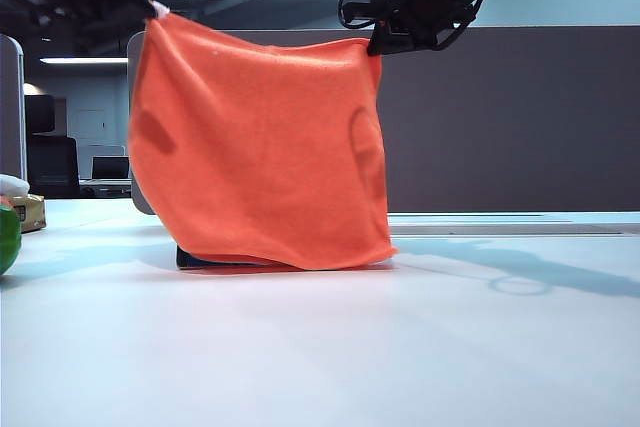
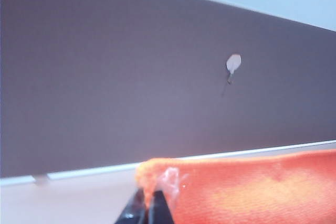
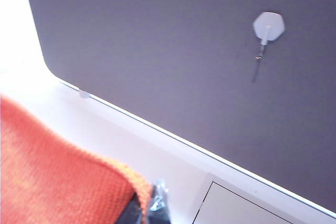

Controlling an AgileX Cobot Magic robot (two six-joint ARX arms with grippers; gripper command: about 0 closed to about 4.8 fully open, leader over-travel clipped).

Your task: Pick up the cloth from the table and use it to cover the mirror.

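Two grippers hold the cloth (image 1: 260, 147) up by its top corners, spread like a curtain so it hangs flat and wide; going from the left of the exterior view, my left gripper (image 1: 150, 9) is clamped shut on the upper left corner, and its wrist view shows the orange edge pinched between the dark fingertips (image 2: 137, 207); the cloth drapes down to the table (image 1: 320, 347), its lower hem touching the white top, where a dark base (image 1: 200, 259) peeks out beneath it; I judge that to be the mirror behind the cloth, otherwise hidden; on the right, my right gripper (image 1: 378, 42) is closed on the other top corner, keeping the top edge taut; the grey partition (image 1: 500, 117) stands well behind; I judge the draping nearly done, release remaining
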